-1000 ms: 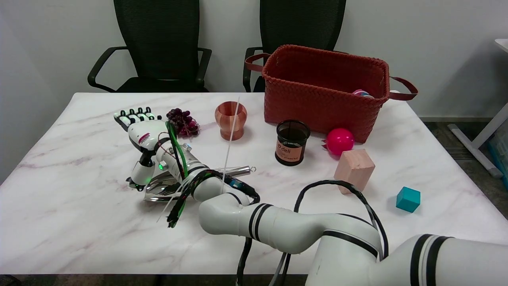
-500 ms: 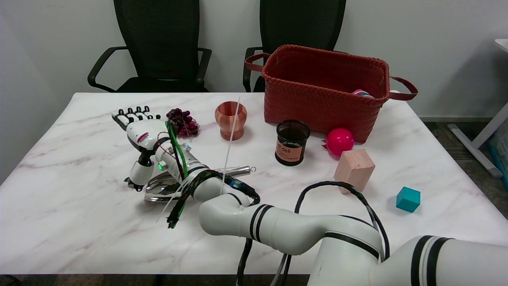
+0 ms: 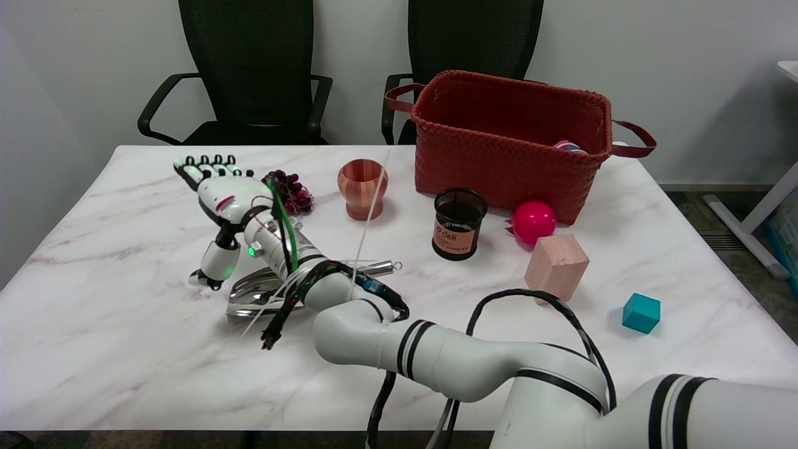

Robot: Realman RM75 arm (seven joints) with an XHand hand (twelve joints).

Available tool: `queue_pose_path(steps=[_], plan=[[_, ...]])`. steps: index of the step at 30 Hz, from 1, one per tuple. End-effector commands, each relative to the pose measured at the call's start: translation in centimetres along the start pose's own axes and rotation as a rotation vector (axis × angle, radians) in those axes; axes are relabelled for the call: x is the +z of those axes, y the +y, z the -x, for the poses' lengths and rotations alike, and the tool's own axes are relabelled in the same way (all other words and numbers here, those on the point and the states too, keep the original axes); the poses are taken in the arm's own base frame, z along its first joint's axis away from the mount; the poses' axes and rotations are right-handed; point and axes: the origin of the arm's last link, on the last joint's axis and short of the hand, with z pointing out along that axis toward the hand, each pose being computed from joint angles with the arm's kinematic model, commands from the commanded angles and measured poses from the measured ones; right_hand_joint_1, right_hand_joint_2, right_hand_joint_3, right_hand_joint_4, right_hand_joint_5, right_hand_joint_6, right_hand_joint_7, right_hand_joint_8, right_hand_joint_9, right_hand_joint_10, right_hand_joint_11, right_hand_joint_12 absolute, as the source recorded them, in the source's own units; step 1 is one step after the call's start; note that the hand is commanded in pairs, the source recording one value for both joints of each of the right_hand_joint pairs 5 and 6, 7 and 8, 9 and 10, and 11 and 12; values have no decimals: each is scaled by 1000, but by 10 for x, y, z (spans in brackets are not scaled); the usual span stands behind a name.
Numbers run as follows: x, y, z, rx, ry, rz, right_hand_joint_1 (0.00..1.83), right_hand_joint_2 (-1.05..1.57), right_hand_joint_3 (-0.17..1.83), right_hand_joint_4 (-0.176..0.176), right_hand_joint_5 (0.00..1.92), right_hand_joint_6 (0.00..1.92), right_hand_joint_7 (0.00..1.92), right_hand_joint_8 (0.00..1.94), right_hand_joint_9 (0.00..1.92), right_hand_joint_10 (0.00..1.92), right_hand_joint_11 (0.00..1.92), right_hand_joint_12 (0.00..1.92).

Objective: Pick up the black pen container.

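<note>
1. My right hand (image 3: pixel 221 193) has lifted slightly, fingers spread, holding nothing.
2. The black pen container (image 3: pixel 459 224) stands untouched just before the red basket (image 3: pixel 508 159); reaching remains.

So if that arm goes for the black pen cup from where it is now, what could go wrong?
The right hand is open and far to the left of the black pen container, so it must cross the table. The wooden cup stands between them and could get knocked over. The metal scoop lies right under the forearm and might be dragged along. The container also sits close to the red basket and pink ball, leaving little room for fingers on that side.
</note>
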Motion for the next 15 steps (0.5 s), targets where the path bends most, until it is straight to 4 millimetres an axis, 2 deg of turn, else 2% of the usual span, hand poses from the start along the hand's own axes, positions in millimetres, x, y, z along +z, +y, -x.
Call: queue_pose_path(steps=[1, 15], plan=[[-28, 24, -47, 211, 186, 29, 1214, 26, 863, 0, 54, 54, 43, 43, 0, 0, 4, 4], [-79, 58, -71, 429, 316, 102, 1182, 91, 835, 0, 61, 61, 29, 29, 100, 100, 112, 112]])
